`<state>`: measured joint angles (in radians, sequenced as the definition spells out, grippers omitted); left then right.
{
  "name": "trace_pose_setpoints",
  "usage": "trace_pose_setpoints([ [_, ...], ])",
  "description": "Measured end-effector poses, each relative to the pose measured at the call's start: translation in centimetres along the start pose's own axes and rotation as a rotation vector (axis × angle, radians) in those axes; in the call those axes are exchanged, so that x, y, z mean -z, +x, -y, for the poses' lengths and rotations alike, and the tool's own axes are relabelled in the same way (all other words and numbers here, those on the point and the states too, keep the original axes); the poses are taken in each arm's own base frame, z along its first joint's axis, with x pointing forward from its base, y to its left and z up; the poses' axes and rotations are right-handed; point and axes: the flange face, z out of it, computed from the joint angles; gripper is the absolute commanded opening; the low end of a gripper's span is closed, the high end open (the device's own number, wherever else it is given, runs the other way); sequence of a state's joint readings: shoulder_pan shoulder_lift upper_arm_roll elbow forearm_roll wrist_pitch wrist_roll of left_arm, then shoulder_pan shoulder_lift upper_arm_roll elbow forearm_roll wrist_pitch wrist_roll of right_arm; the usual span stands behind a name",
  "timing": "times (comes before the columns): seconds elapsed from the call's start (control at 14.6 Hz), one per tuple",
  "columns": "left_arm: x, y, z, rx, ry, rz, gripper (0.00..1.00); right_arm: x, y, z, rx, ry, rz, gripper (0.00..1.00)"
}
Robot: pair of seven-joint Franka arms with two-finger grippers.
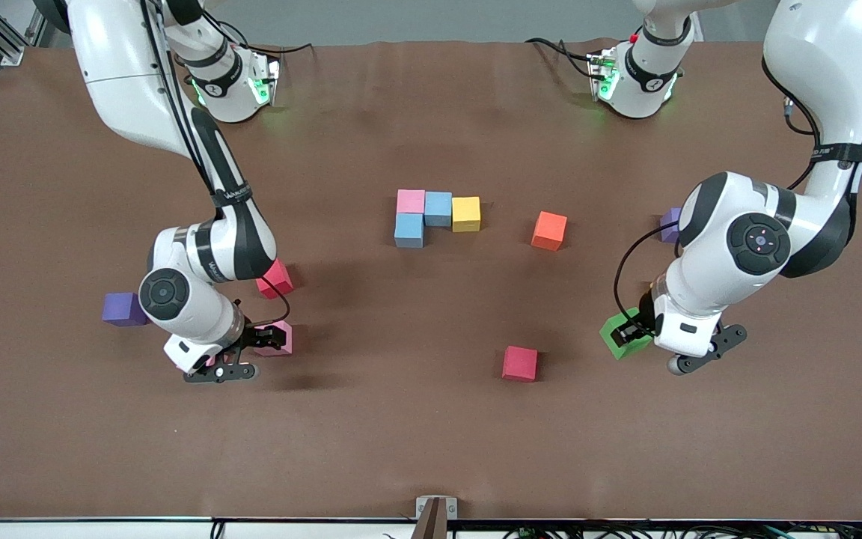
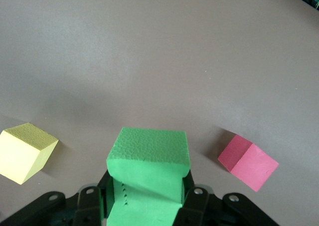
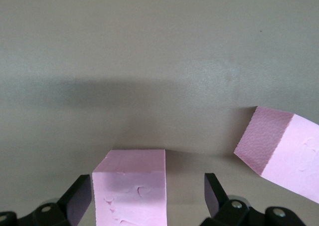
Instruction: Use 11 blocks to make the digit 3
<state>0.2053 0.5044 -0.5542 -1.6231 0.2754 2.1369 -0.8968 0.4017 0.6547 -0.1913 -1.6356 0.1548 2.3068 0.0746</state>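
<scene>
Foam green block (image 2: 147, 178): light, squashy; your left gripper (image 2: 149, 201) pinches its sides. Right gripper (image 3: 148, 198) wide, straddling pink block (image 3: 130, 186), second pink block (image 3: 281, 153) at 2 o'clock of it.

No lettering, label, brand or number can be read on anything here but the dark band of your right arm.

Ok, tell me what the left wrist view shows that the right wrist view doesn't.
Only the left wrist view: the left tool shut on a green block, with a yellow block and a red block lying apart from it, one on either side.
Only the right wrist view: the right tool open around a pink block, with a second pink block close beside it, not touching.
Both: the brown table and each arm's own black fingers, with one block between them.
</scene>
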Motion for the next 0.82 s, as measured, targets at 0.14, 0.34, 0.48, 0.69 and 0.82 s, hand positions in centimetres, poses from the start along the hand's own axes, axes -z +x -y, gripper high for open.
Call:
trace_pose_setpoints([
  [0.14,0.0,-0.1,0.0,-0.001,0.004,0.004,0.29,-0.1,-0.2,0.4,0.003,0.007,0.005,1.0],
  [0.34,0.0,-0.2,-0.1,-0.002,0.006,0.007,0.29,-0.5,-0.5,1.2,0.016,0.008,0.016,1.0],
  [0.48,0.1,-0.5,-0.4,-0.002,0.001,0.012,0.29,-0.8,-0.7,1.4,0.022,0.007,0.022,1.0],
  [0.69,0.1,-0.7,-0.5,0.002,0.0,0.017,0.29,-1.4,-0.8,1.3,0.022,0.004,0.032,1.0],
  [0.82,0.1,-0.7,-0.5,0.007,-0.001,0.021,0.29,-1.8,-0.9,1.3,0.023,0.002,0.038,1.0],
])
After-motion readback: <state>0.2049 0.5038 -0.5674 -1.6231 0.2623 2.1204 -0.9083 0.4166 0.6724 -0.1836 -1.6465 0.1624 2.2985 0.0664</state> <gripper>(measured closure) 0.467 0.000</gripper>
